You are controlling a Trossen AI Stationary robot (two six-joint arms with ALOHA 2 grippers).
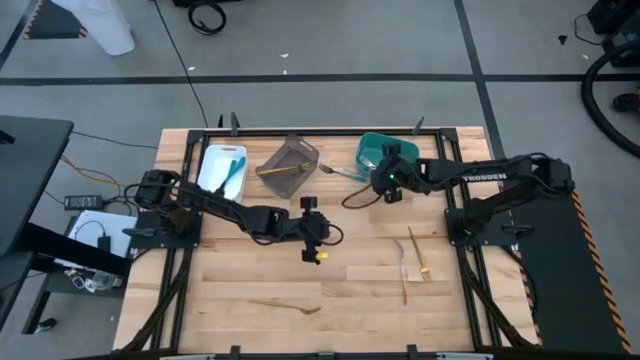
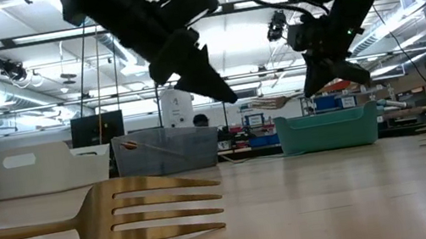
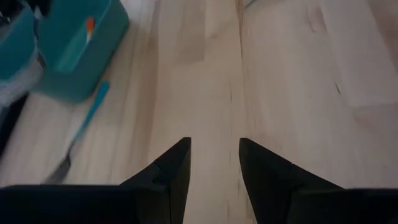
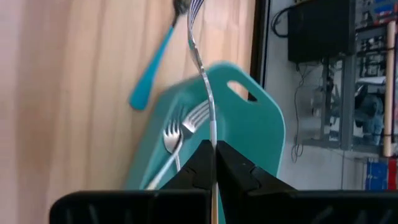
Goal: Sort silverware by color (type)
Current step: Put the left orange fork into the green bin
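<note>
Worktop [image 1: 350, 290], teal bin [image 1: 372, 150] at its far edge. Right gripper [image 4: 214, 163] hangs over that bin, pinched tight on a metal fork [image 4: 200, 62]. Left gripper [image 3: 214, 163] mid-worktop, jaws part open, empty. Blue-handled fork [image 4: 152, 65] lies just beside bin. Risk: thin pinch, fork pivots, drops outside rim.

Three bins stand in a row along the table's [image 1: 250, 290] far edge. The grey-brown bin [image 1: 292, 157] sits in the middle, the white bin [image 1: 212, 160] on its left, the teal bin [image 1: 372, 147] on its right. Loose utensils [image 1: 412, 262] lie nearer than the grey-brown bin.
</note>
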